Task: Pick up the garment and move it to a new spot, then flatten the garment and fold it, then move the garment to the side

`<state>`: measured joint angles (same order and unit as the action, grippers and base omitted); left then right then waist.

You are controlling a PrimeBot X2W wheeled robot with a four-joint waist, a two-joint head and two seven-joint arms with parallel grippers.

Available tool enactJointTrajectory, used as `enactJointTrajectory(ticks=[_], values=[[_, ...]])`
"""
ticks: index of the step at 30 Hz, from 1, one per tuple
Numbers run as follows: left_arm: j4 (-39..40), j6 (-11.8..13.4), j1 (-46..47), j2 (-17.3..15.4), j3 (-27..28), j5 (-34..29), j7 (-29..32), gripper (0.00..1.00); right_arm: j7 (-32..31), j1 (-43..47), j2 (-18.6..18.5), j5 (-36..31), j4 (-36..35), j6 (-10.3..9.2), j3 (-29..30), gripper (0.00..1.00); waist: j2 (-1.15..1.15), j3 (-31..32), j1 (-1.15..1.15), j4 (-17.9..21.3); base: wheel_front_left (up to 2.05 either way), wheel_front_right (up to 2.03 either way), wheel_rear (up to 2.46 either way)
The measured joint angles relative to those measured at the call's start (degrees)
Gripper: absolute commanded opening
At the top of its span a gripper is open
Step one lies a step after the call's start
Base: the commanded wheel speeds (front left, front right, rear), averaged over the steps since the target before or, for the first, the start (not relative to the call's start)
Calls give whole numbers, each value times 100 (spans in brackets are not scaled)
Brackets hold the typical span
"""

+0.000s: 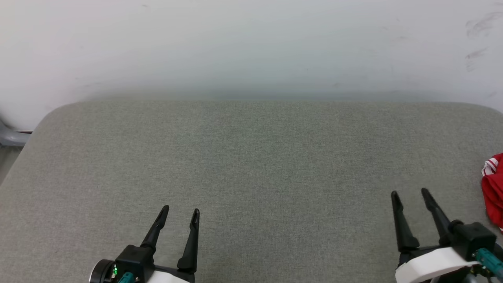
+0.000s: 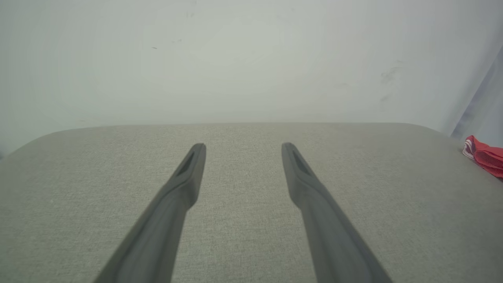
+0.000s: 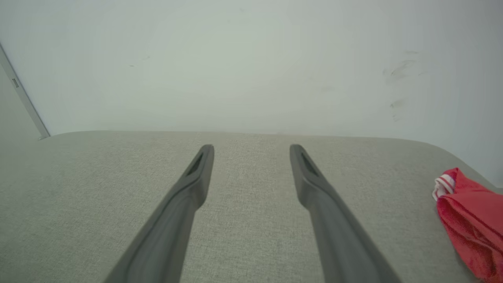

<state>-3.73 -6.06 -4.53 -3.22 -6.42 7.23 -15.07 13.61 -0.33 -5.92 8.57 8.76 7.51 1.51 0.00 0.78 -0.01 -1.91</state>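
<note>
The head view takes in both arms: the left gripper (image 1: 180, 210) low and left of centre, the right gripper (image 1: 410, 193) toward the right, each with fingers spread and holding nothing above the grey cloth surface (image 1: 251, 157); the garment (image 1: 494, 188) lies bunched at the surface's right edge, near the right gripper but apart from it, cut by the frame; the right wrist view gives more of it, a red heap running near to far, striped trim at the far end; the left wrist view has it as a small red fold far right
</note>
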Motion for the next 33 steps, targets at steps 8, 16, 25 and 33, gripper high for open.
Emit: enactJointTrajectory(ticks=[8, 16, 25, 33], values=[[11, -57, -3, 21, 4, -70, 0, 100, 102, 58, 154, -38, 216, 1, -87, 100, 0, -33, 1, -24, 0, 0, 0], [-31, -96, -5, 31, 18, -220, 0, 100, 129, 36, 180, -40, 221, 0, -90, 100, 0, -47, 1, -1, 0, 0, 0], [-58, -93, -4, 30, 101, -185, 0, 100, 134, 35, 203, -29, 216, 1, -74, 100, 0, -84, 1, 14, 0, 0, 0], [40, -47, -2, 30, 125, -153, 0, 100, 142, 31, 204, -9, 200, 0, -56, 100, 0, -88, 2, 1, 0, 0, 0]])
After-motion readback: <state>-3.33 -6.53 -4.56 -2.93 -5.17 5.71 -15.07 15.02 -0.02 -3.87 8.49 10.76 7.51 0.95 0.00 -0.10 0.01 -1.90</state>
